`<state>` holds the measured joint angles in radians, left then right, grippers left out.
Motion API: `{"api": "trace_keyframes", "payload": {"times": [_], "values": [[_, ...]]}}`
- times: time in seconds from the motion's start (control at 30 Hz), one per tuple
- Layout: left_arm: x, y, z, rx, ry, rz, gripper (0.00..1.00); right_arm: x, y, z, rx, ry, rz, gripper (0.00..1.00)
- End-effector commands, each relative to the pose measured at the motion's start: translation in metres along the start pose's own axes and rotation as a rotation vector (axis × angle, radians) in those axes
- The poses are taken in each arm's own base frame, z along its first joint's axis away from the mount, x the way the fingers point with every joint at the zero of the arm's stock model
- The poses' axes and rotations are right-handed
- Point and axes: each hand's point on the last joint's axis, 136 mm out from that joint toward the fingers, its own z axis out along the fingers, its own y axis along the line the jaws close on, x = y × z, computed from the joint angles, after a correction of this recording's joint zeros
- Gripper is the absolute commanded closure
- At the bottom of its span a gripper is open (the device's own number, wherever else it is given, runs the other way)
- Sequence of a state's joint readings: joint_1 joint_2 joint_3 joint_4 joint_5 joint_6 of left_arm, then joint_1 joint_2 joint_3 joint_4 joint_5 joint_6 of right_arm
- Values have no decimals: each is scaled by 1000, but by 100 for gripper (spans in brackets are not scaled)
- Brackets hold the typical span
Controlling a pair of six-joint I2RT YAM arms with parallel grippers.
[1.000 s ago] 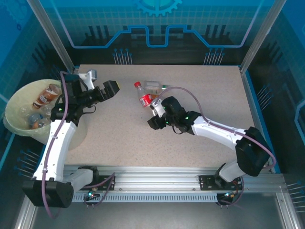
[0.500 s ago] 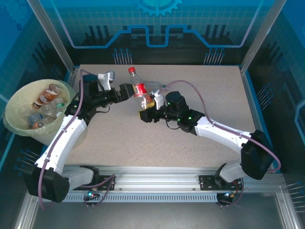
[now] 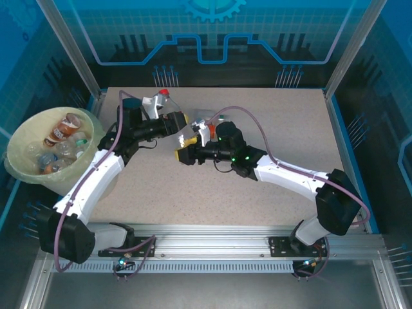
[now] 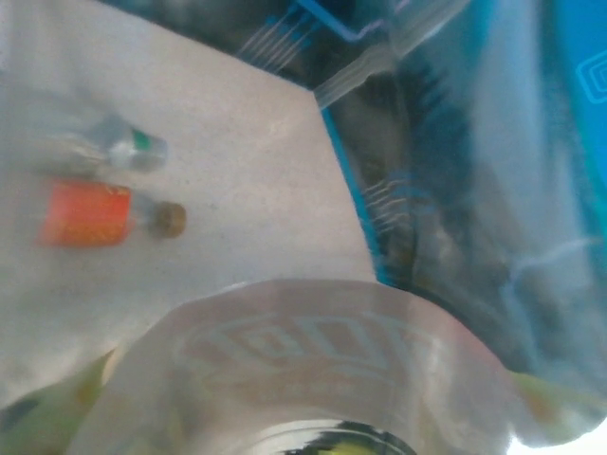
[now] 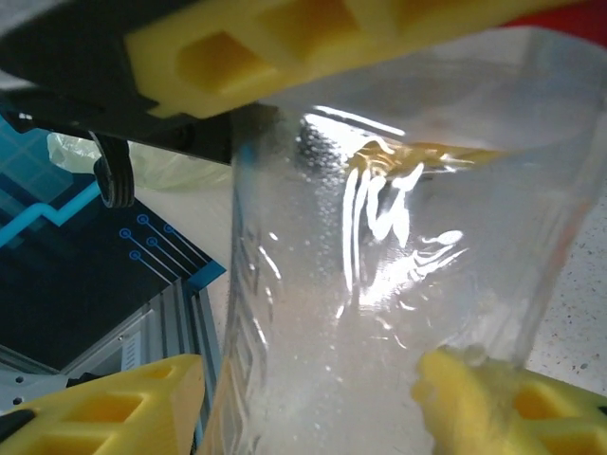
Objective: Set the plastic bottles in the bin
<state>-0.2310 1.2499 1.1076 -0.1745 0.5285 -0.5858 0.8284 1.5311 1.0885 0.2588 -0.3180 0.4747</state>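
**Student:** What occupies the middle of the overhead view?

**Instructor:** The left gripper (image 3: 179, 121) and the right gripper (image 3: 186, 147). Their tips nearly meet just above and left of frame centre, over the speckled table (image 3: 290, 116). A clear bottle (image 5: 379, 284) sits between them.

**Student:** Which one grips it?

**Instructor:** In the right wrist view, a yellow finger (image 5: 285, 38) of the left gripper lies flat against the bottle along the upper edge. The left jaws are clamped on it. The right gripper's own yellow fingers (image 5: 104, 408) flank the bottle at lower left and lower right. Whether they press it cannot be told.

**Student:** And the remaining items?

**Instructor:** The bin (image 3: 11, 154) stands at the left edge of the overhead view, beside the table, with several bottles (image 3: 61, 132) inside. The blurred left wrist view shows two more lying on the table at upper left. These are a green-capped bottle (image 4: 119, 147) and a red-labelled bottle (image 4: 90, 213), just beside each other.
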Motion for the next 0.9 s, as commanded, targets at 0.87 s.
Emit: {"api": "trace_keyframes", "payload": {"times": [0.87], "values": [[-73, 16, -177, -521, -424, 73, 44, -30, -53, -107, 579, -139, -205, 0]]}}
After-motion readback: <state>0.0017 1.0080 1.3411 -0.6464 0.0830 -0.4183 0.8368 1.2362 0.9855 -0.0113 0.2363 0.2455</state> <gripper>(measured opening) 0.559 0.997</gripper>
